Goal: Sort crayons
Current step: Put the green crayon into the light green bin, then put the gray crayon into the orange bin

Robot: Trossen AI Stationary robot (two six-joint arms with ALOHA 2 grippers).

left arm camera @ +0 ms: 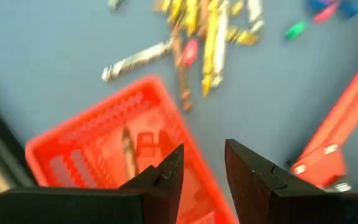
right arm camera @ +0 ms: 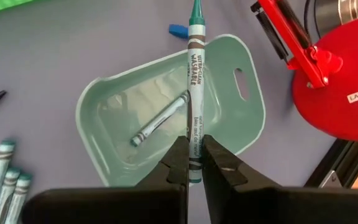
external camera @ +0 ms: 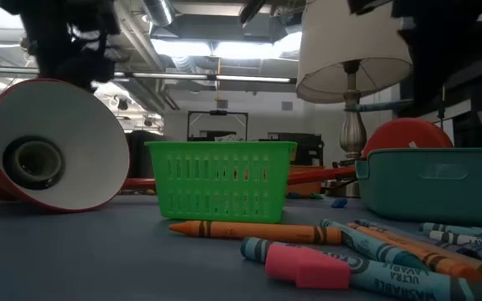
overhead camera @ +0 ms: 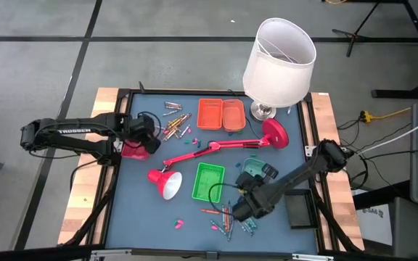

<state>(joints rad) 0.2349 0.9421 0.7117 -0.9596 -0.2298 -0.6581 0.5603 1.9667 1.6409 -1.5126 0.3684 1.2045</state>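
My right gripper (right arm camera: 194,140) is shut on a teal crayon (right arm camera: 196,74) over a pale teal tray (right arm camera: 253,74) that holds one teal crayon (right arm camera: 160,121). In the high view this gripper (overhead camera: 256,174) is at the table's right, by the teal tray (overhead camera: 247,165). My left gripper (left arm camera: 204,152) is open and empty above a red tray (left arm camera: 86,155) with one brown crayon (left arm camera: 128,149) lying in it. It shows at the table's left in the high view (overhead camera: 149,134). Loose crayons lie in one pile beyond it (left arm camera: 204,37) and another near the front edge (overhead camera: 227,217). My right gripper pinches the teal crayon's blunt end (right arm camera: 194,134) between its two fingertips. The crayon lies along the fingers and sticks out past them, its pointed tip (right arm camera: 196,9) away from the gripper. It is held above the teal tray.
A red desk lamp (overhead camera: 216,148) lies across the middle of the table, its shade (overhead camera: 167,181) at the left. A green basket (overhead camera: 209,181) stands near the centre and two orange trays (overhead camera: 220,114) at the back. A white-shaded lamp (overhead camera: 278,61) stands at the back right.
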